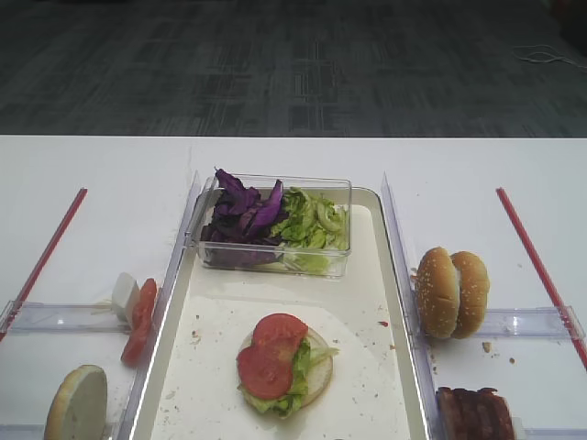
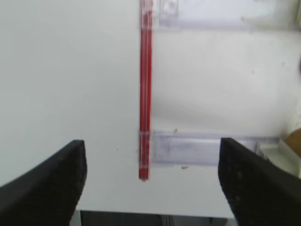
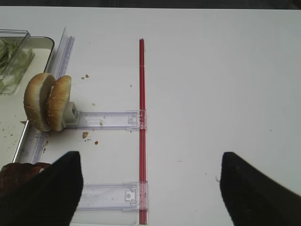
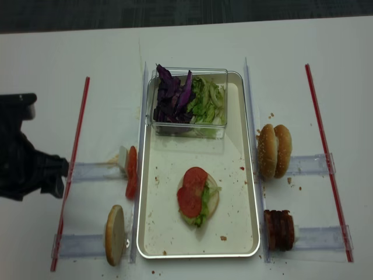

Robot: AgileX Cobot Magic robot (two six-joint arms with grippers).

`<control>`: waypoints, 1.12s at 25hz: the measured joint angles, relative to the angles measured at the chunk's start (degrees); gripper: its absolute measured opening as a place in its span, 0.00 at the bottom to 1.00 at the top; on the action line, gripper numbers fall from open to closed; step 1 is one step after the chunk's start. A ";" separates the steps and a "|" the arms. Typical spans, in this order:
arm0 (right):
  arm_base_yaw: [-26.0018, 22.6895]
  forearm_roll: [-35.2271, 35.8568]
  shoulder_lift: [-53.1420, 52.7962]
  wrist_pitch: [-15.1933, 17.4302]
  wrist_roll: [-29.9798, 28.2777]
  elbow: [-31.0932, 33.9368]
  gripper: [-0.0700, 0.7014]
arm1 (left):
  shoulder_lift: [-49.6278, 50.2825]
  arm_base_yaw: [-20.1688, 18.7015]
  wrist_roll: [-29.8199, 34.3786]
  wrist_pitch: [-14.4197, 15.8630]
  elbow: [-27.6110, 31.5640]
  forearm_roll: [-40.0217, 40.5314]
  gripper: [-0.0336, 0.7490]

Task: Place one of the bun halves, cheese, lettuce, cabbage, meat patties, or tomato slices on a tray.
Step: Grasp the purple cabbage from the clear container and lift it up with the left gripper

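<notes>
The cream tray [image 1: 367, 275] holds a bun half [image 1: 318, 371] topped with lettuce and two tomato slices [image 1: 271, 353]. Purple cabbage [image 1: 243, 215] and green lettuce [image 1: 312, 225] fill a clear box at its far end. More tomato slices [image 1: 139, 321] and a bun half [image 1: 78, 403] stand left of the tray. Two bun halves [image 1: 451, 291] and meat patties [image 1: 472, 412] stand to its right. No cheese shows. My left gripper [image 2: 150, 179] hangs open and empty over the table's near left edge. My right gripper [image 3: 150, 188] is open and empty, right of the patties [image 3: 19, 174].
Red strips [image 1: 46, 252] [image 1: 537, 261] run along both sides, with clear plastic rails [image 1: 64, 316] [image 1: 532, 321] reaching from them toward the tray. Crumbs lie on the tray and round the right buns. My left arm [image 4: 26, 169] sits outside the left strip.
</notes>
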 joint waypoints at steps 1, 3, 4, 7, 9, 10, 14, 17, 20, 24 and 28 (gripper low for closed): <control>0.00 0.00 0.00 0.00 0.00 0.00 0.90 | 2.51 0.00 0.00 -0.09 -2.58 0.00 0.76; 0.00 0.00 0.00 0.00 0.00 0.00 0.90 | 7.02 0.00 0.00 -0.09 -7.41 0.00 0.76; 0.00 0.00 0.00 0.00 -0.11 0.00 0.90 | 9.05 0.00 0.00 -0.09 -9.64 0.00 0.76; 0.00 0.00 0.00 0.00 -0.11 0.00 0.90 | 16.26 0.00 0.09 0.32 -17.87 0.00 0.76; 0.00 0.00 0.00 0.00 -0.11 0.00 0.90 | 21.14 0.00 0.71 1.29 -23.53 -0.11 0.76; 0.00 0.00 0.00 0.00 -0.11 0.00 0.90 | 23.18 0.00 1.03 1.99 -25.90 -0.36 0.76; 0.00 0.00 0.00 0.00 0.00 0.00 0.90 | 31.47 0.00 1.61 4.22 -35.99 -1.56 0.76; 0.00 0.00 0.00 0.00 0.00 0.00 0.90 | 35.68 0.00 1.61 4.83 -41.74 -2.36 0.76; 0.00 0.00 0.00 0.00 0.00 0.00 0.90 | 38.32 0.00 1.61 4.94 -45.24 -3.46 0.76; 0.00 0.00 0.00 0.00 -0.10 0.00 0.90 | 40.01 0.00 1.61 4.94 -46.49 -4.04 0.76; 0.00 0.00 0.00 0.11 -0.10 0.00 0.90 | 40.15 -1.46 1.61 4.50 -47.07 -4.04 0.76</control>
